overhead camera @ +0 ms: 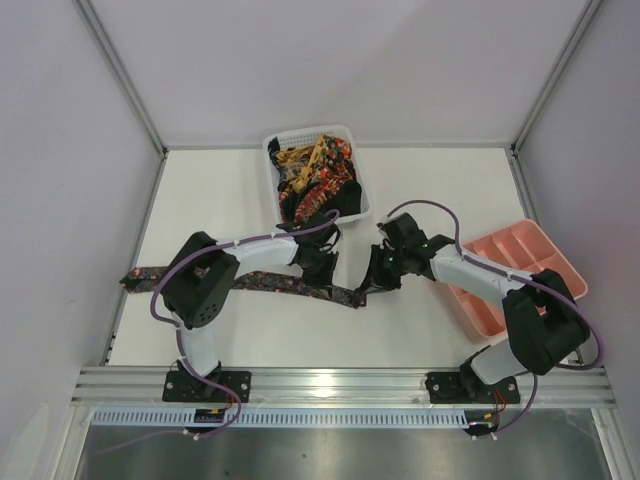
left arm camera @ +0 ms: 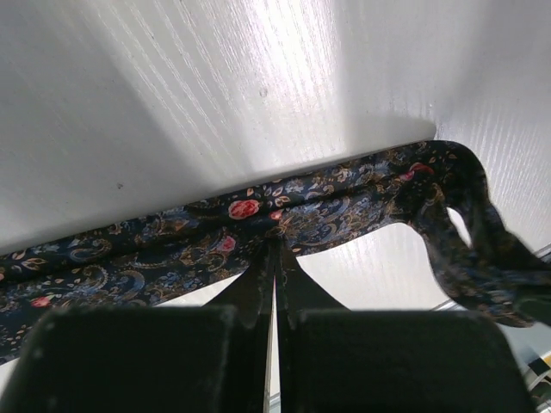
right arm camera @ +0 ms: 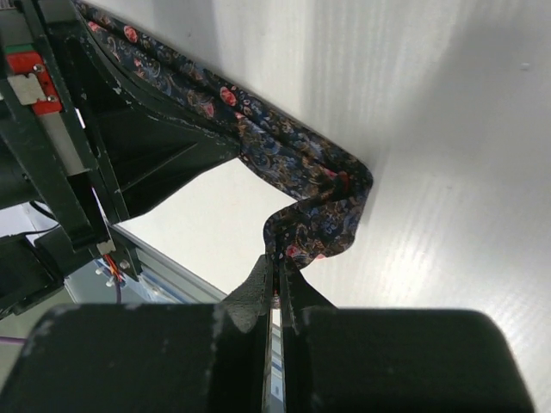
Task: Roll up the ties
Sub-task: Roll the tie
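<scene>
So, the left gripper (left arm camera: 275, 258) has its fingers together, nipping the near edge of a dark flowered tie (left arm camera: 172, 249) partway along its length. The right gripper (right arm camera: 275, 262) is likewise pinched tight, on the tie's end. That end bends up off the table (right arm camera: 448, 129) and doubles back in one loose curl just beyond the fingertips. From there the tie runs flat across the table toward the left and passes beneath the left arm, with its far tip near the table's left edge.

As I judge it, the rolling is barely begun: there is a first fold at one end and no coil, and nearly all the length lies straight. The other ties (overhead camera: 315, 170) sit in a tangled heap in the white basket (overhead camera: 362, 195) at the back, apart from both grippers, none of them rolled. The pink tray (overhead camera: 525, 250) on the right shows no rolled tie in the parts visible.
</scene>
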Controlling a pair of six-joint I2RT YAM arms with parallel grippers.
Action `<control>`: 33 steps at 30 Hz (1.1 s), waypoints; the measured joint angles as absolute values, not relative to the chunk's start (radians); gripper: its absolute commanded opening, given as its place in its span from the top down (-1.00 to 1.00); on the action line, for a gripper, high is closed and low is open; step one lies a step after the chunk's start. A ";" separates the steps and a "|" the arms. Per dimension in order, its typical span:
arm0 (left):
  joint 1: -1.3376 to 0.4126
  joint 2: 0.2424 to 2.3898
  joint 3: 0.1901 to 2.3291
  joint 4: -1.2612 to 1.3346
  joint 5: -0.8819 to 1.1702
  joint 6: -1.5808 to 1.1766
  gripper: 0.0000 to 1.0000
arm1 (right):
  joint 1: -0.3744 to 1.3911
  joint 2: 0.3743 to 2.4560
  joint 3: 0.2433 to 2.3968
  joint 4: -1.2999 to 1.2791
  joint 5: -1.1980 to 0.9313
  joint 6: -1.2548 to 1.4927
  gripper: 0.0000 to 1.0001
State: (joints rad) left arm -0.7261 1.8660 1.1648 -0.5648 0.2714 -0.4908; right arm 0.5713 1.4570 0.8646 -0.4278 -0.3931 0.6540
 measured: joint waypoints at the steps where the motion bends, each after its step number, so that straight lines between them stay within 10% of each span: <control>1: -0.725 1.862 1.162 -0.560 0.268 -0.491 0.99 | 0.582 1.473 0.875 -0.426 -0.392 0.656 1.00; 17: -0.719 1.845 1.133 -0.514 0.269 -0.496 0.99 | 0.653 1.714 1.022 -0.381 -0.371 0.681 0.98; 33: -0.708 1.776 1.113 -0.538 0.282 -0.500 0.99 | 0.657 1.766 1.037 -0.289 -0.434 0.678 0.16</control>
State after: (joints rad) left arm -0.7082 1.7760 1.1126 -0.5377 0.2825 -0.5003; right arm 0.6571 1.7660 1.0374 -0.2886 -0.4335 0.6777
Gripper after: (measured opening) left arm 0.008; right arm 0.406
